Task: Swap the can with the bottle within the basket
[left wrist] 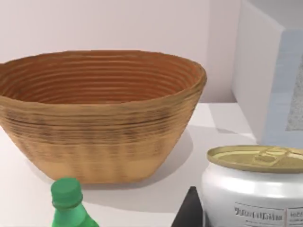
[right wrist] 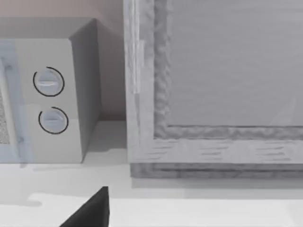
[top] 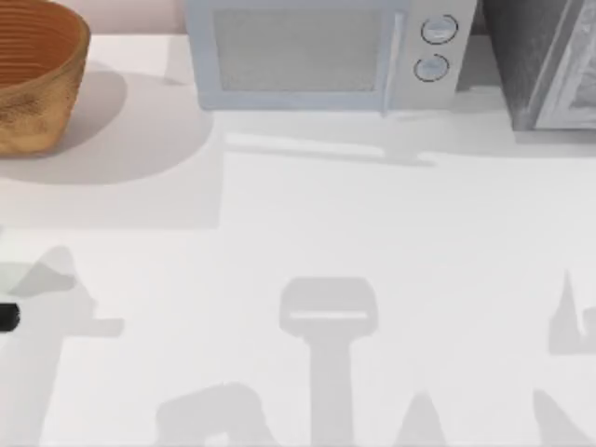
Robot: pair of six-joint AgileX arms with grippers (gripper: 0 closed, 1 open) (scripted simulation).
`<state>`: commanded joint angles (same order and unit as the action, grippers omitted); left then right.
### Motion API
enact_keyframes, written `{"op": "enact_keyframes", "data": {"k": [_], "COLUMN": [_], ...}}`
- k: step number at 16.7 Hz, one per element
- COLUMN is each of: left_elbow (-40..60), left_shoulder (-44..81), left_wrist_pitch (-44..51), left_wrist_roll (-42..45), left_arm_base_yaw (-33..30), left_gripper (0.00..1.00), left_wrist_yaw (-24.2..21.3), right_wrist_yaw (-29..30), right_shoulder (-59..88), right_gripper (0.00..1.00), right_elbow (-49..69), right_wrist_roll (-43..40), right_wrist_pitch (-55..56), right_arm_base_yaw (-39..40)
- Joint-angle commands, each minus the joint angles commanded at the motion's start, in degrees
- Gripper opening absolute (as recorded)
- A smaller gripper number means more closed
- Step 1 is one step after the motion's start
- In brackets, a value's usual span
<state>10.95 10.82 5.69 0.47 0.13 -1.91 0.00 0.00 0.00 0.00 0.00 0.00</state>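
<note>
From my left wrist camera, the can [left wrist: 253, 187] is held in my left claw and the bottle [left wrist: 68, 205] stands before the basket [left wrist: 102, 118]; I cannot tell the right claw's state.

The basket [top: 33, 79] sits at the far left corner of the table, upright, round, orange-brown wicker with a ribbed inside and thick rim. In the left wrist view the can [left wrist: 253, 187] is held upright in my left claw, white with a dull gold top. The green bottle [left wrist: 68, 203] stands upright before the basket, cap on.
</note>
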Motion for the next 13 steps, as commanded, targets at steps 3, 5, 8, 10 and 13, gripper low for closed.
{"op": "enact_keyframes", "data": {"k": [3,5,8,10,13], "left_elbow": [-8.2,-10.6,-11.0,-11.0,-11.0], "left_shoulder": [-8.1,-10.5,-10.8,-10.8,-10.2], "left_wrist_pitch": [-4.2,-5.5,-5.7,-5.7,-5.6], "left_wrist_roll": [-0.4,-0.5,-0.5,-0.5,-0.4], "left_arm_base_yaw": [-0.1,-0.1,-0.1,-0.1,-0.1], "left_gripper": [0.0,0.0,0.0,0.0,0.0], "left_wrist_yaw": [1.4,1.9,1.9,1.9,1.9], "right_wrist_yaw": [0.0,0.0,0.0,0.0,0.0], "right_shoulder": [0.0,0.0,0.0,0.0,0.0], "right_gripper": [1.0,1.0,1.0,1.0,1.0], "right_elbow": [0.0,0.0,0.0,0.0,0.0], "right_wrist_roll": [0.0,0.0,0.0,0.0,0.0], "right_wrist_pitch": [0.0,0.0,0.0,0.0,0.0], "right_arm_base_yaw": [0.0,0.0,0.0,0.0,0.0]}}
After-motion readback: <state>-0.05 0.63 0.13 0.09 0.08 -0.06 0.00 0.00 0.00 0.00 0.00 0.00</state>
